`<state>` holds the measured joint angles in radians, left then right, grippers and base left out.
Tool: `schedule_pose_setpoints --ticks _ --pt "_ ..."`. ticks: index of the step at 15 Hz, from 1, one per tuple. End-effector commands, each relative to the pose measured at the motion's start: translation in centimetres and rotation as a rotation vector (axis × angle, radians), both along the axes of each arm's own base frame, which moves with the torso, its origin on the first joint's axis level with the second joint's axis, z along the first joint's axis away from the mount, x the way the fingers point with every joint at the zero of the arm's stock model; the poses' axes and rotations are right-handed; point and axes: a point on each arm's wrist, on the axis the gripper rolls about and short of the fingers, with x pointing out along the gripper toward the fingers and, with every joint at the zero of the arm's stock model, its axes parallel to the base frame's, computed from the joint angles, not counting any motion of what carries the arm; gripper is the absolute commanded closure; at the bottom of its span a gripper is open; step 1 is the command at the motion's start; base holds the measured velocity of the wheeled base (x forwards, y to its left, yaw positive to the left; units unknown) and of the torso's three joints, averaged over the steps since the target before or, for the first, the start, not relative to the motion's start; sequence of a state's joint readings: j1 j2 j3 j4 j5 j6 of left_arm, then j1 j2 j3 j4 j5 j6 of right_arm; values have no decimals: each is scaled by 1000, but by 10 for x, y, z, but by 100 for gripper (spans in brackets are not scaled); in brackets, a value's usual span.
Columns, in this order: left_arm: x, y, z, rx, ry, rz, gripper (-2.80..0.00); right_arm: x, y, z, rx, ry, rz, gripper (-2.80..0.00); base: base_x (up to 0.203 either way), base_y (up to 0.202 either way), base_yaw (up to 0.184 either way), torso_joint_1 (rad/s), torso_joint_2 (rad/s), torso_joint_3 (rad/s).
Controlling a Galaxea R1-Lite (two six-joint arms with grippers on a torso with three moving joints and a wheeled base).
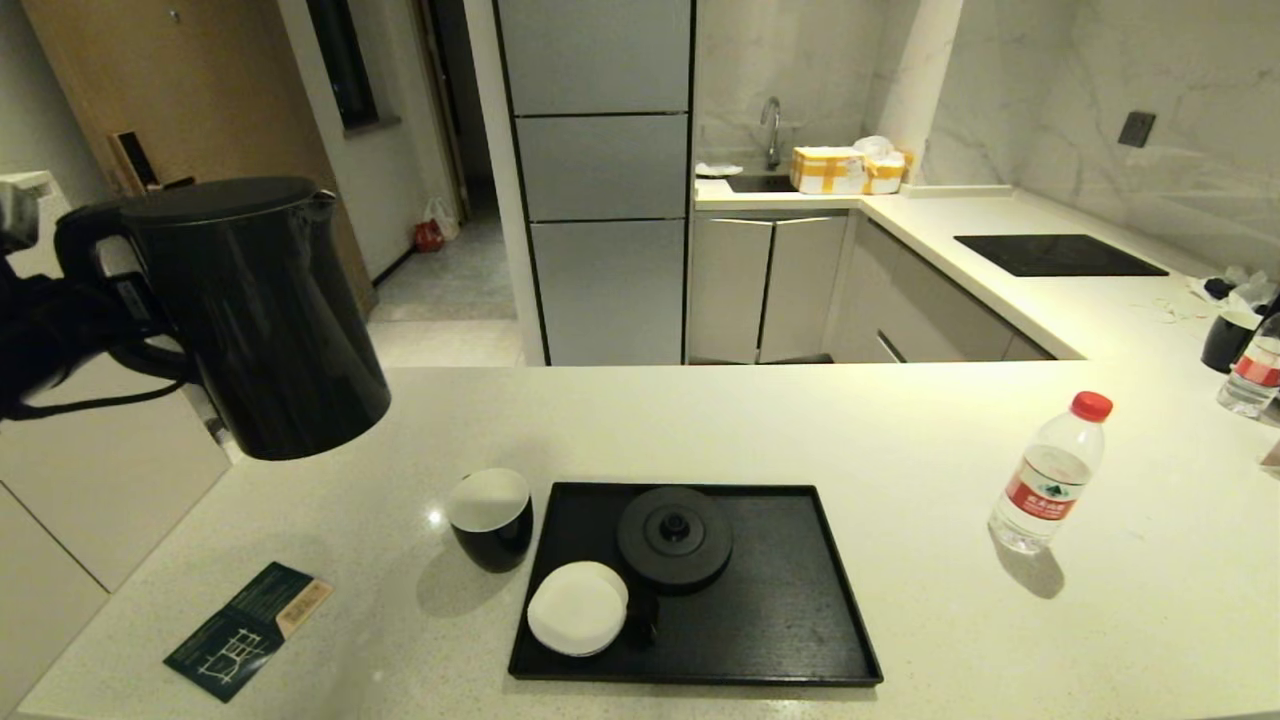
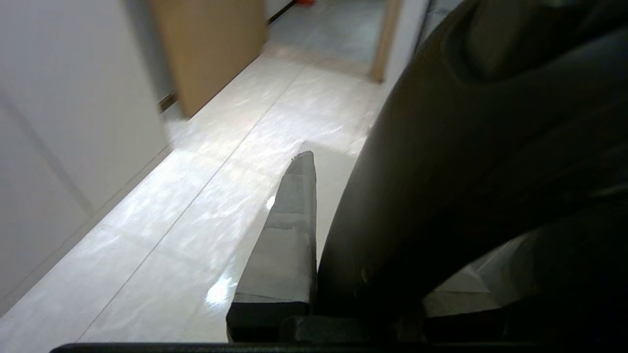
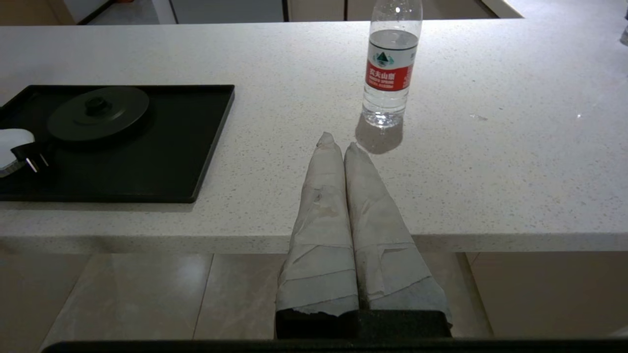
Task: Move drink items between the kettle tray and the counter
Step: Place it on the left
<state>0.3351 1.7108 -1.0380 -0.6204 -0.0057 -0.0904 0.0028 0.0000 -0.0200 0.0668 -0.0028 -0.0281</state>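
Observation:
The glossy black kettle (image 1: 255, 315) hangs tilted in the air above the counter's far left corner. My left gripper (image 1: 90, 270) is shut on its loop handle (image 2: 466, 171); only one taped finger (image 2: 289, 230) shows beside it. The small black cup (image 1: 490, 518) stands on the cream counter (image 1: 700, 430), just left of the black tray (image 1: 790, 625). The clear bottle (image 1: 1050, 475) with red cap stands on the counter to the right, also seen as the bottle (image 3: 391, 73). My right gripper (image 3: 341, 144) is shut and empty over the counter's near edge, short of the bottle.
On the tray (image 3: 196, 147) lie the round kettle base disc (image 1: 674, 538) and a white saucer (image 1: 577, 607). A dark leaflet (image 1: 248, 628) lies at the front left. A hob panel (image 1: 1058, 254), a second cup (image 1: 1228, 340) and another bottle (image 1: 1252, 375) are at the far right.

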Motion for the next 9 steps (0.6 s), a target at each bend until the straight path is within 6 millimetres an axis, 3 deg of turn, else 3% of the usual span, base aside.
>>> schedule_pose_setpoints --ticks 1,5,9 --pt "11 6 -20 -14 57 7 0 0 0 0 0 2 0 0 0 0 0 0 0 0" --pt "19 10 -54 -10 142 8 0 0 0 0 0 2 0 0 0 0 0 0 0 0" --pt "30 26 -90 71 119 31 0 0 0 0 0 2 0 0 0 0 0 0 0 0"
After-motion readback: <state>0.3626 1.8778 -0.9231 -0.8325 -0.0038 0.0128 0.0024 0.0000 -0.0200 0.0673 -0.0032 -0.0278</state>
